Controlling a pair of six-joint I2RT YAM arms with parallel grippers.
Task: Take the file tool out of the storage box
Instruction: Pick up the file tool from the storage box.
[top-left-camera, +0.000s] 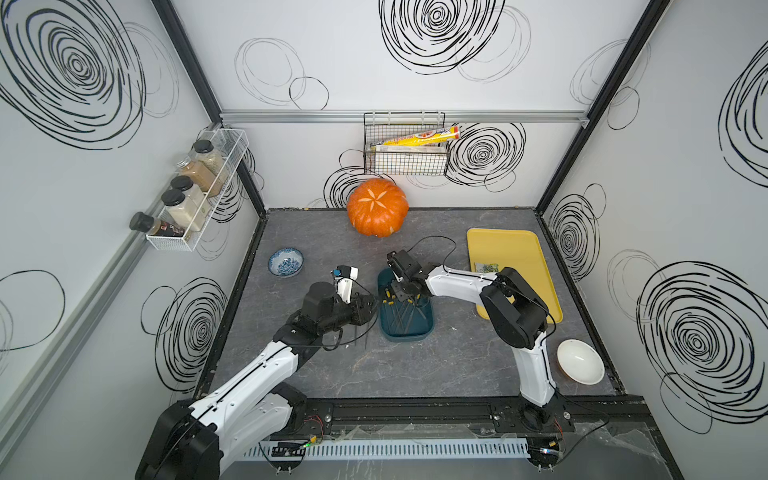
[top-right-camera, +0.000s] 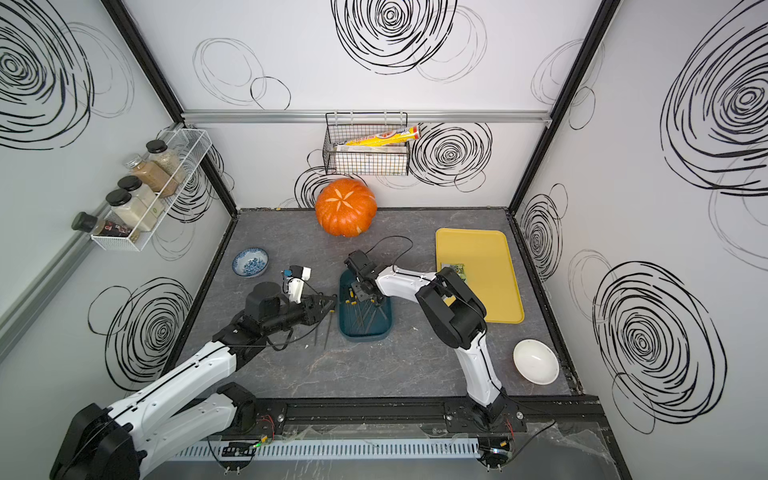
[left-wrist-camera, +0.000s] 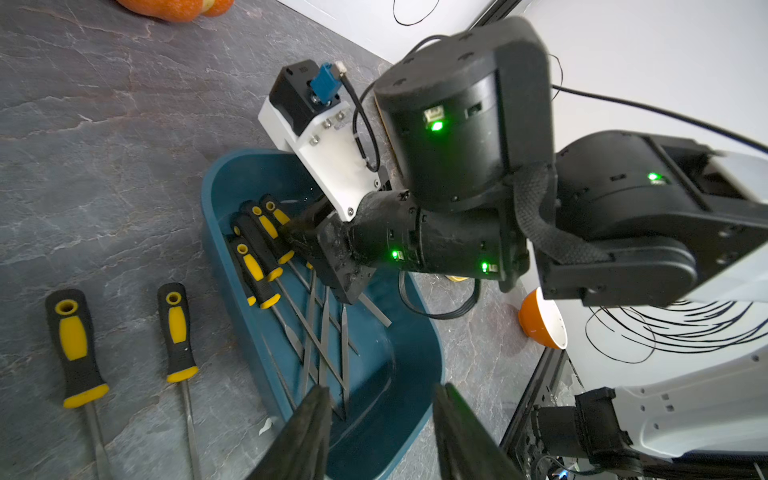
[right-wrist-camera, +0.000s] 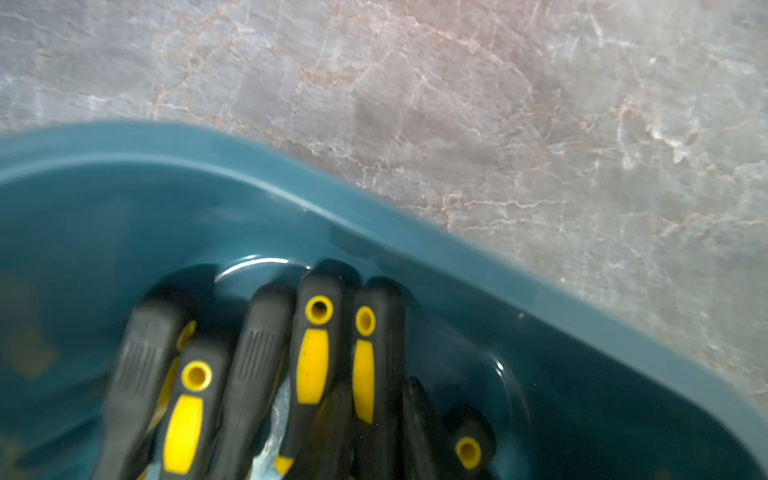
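Observation:
The dark teal storage box (top-left-camera: 428, 322) (top-right-camera: 384, 328) (left-wrist-camera: 399, 374) (right-wrist-camera: 374, 224) stands mid-table. Several file tools (left-wrist-camera: 255, 266) (right-wrist-camera: 311, 365) with black-and-yellow handles lie in it. My right gripper (top-left-camera: 401, 293) (top-right-camera: 360, 291) (right-wrist-camera: 372, 419) is down inside the box over the handles. Its fingers lie close along both sides of one handle (right-wrist-camera: 365, 374); blur hides whether they press on it. My left gripper (top-left-camera: 371, 308) (top-right-camera: 330, 303) (left-wrist-camera: 380, 395) stands open and empty at the box's left wall. Two files (left-wrist-camera: 77, 349) (left-wrist-camera: 178, 332) lie on the table left of the box.
An orange pumpkin (top-left-camera: 377, 206) sits at the back, below a black wire basket (top-left-camera: 405, 162). A yellow tray (top-left-camera: 515, 249) lies to the right and a white bowl (top-left-camera: 579, 360) at the front right. A blue patterned bowl (top-left-camera: 286, 262) sits at the left.

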